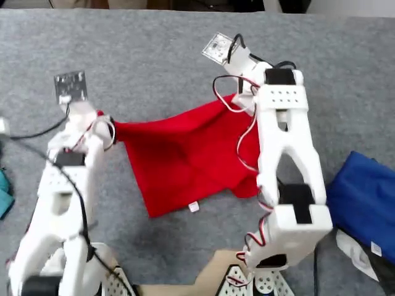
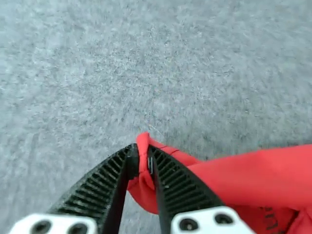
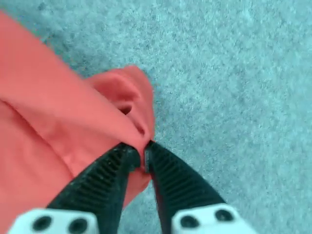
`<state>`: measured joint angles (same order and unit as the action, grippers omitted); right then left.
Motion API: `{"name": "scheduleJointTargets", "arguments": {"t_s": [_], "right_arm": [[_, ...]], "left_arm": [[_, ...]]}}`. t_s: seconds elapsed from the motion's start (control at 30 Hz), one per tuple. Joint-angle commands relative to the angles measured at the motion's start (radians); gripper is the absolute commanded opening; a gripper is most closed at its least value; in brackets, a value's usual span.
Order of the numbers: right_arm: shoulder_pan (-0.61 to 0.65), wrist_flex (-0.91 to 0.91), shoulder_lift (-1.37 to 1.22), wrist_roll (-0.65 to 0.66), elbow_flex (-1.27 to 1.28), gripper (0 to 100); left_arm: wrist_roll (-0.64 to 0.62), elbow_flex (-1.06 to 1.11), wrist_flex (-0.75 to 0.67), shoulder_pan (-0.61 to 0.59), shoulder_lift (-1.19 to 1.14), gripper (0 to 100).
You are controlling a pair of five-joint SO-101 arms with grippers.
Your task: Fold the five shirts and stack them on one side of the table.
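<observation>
A red shirt [image 1: 185, 160] lies spread in the middle of the grey table [image 1: 154, 49], between the two arms, with one edge pulled into a line from one gripper to the other. The left gripper [image 2: 142, 155] is closed tight on the shirt's corner toward the left edge of the table. Its ribbed black fingers [image 2: 112, 180] pinch a small bunch of red cloth, and the rest of the cloth runs off toward the other arm. The right gripper [image 3: 141, 150] is clamped the same way on the opposite corner, further toward the far edge, with a rolled fold of red cloth bulging just past its tips. The side of the shirt toward the near edge lies loose on the table, and a small white tag [image 1: 193, 206] shows at its hem. A blue shirt [image 1: 364, 203] lies at the right edge, well apart from the red one. A bit of teal cloth [image 1: 5, 191] shows at the left edge.
</observation>
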<state>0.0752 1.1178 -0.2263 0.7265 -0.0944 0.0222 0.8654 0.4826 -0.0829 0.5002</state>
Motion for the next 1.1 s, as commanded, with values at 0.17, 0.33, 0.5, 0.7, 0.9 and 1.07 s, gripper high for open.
{"name": "scheduleJointTargets", "arguments": {"t_s": [0.17, 0.33, 0.5, 0.7, 0.9, 1.07], "right_arm": [[-0.042, 0.054, -0.015, 0.000, -0.099, 36.1], [-0.099, 0.081, 0.038, -0.026, -0.094, 34.9], [-0.145, 0.126, 0.079, -0.097, -0.064, 34.9], [-0.166, 0.226, 0.185, -0.147, -0.001, 34.9], [-0.176, 0.371, 0.363, -0.221, 0.096, 34.9], [-0.148, 0.477, 0.512, -0.273, 0.240, 34.6]], "left_arm": [[-0.144, -0.307, -0.018, -0.006, -0.337, 2], [-0.229, -0.387, -0.025, -0.008, -0.499, 2], [-0.235, -0.457, -0.017, -0.032, -0.628, 2], [-0.235, -0.476, -0.017, -0.041, -0.645, 2], [-0.235, -0.479, -0.017, -0.049, -0.645, 2], [-0.235, -0.479, -0.017, -0.049, -0.645, 2]]}}
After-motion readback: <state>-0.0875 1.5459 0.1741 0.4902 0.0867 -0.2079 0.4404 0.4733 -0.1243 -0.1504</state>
